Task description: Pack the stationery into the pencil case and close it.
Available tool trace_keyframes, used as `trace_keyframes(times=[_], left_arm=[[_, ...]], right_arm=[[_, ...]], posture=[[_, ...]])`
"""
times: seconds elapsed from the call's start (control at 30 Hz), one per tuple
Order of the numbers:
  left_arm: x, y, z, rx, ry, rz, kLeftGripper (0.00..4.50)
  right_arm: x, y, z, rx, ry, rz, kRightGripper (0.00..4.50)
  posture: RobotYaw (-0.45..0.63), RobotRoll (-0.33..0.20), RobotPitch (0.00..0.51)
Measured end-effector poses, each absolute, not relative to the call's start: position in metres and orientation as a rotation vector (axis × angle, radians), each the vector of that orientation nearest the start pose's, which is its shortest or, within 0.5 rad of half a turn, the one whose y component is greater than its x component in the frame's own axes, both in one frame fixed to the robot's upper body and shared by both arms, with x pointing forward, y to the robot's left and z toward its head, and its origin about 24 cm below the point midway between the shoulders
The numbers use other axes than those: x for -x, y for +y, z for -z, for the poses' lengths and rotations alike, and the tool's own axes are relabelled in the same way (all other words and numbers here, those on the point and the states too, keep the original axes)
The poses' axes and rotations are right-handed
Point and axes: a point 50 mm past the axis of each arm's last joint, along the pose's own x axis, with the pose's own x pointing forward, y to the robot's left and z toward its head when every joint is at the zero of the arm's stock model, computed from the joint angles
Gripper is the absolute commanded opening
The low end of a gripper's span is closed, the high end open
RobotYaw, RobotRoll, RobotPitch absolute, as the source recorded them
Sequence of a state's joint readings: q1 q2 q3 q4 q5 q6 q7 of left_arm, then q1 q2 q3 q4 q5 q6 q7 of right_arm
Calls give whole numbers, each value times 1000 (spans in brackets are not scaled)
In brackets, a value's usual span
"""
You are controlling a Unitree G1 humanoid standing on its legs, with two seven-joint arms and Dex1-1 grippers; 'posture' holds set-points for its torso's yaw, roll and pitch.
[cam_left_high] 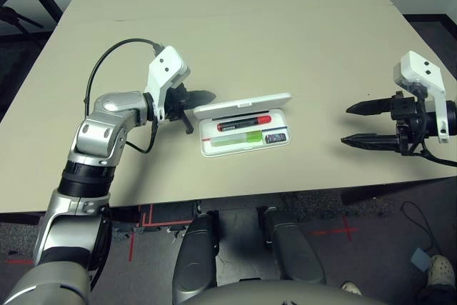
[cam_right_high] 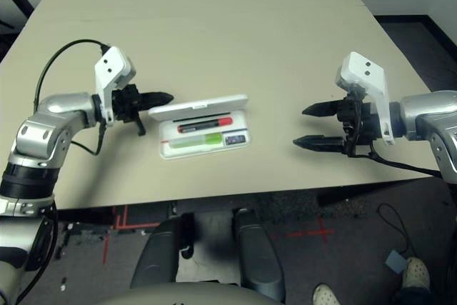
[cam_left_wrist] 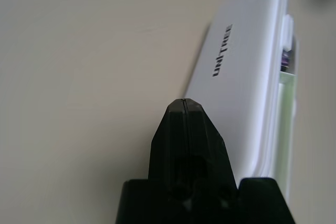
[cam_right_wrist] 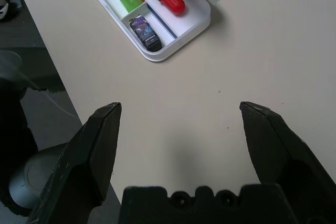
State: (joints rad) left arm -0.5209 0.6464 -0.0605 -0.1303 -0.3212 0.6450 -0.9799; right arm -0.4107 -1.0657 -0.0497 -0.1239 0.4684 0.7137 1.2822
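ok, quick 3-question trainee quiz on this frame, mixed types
1. True or false: the red marker lies inside the pencil case.
2. Which claw is shut: A) left claw B) right claw?
3. Fill in: the case's lid is ___ closed.

Key: 1 true; 2 A, at the lid's outer side, with the right claw open and apart from the case; 3 not yet, it stands raised.

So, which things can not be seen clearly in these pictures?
- Red marker: far end cut off by the picture's edge, right wrist view.
- Small dark piece: markings too small to read, right wrist view.
- Pencil case interior: mostly hidden behind the lid, left wrist view; left gripper covers its near corner.
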Motion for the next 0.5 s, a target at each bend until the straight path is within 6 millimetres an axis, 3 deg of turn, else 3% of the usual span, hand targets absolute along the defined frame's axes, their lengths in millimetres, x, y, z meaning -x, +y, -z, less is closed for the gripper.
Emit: trace_keyframes(times=[0.5], left_arm=[[-284,153,-149,-385,268,1106,33]], right_arm=[[-264,-249,-199,392,477,-1107,4500]], posture=[[-88,0,206]])
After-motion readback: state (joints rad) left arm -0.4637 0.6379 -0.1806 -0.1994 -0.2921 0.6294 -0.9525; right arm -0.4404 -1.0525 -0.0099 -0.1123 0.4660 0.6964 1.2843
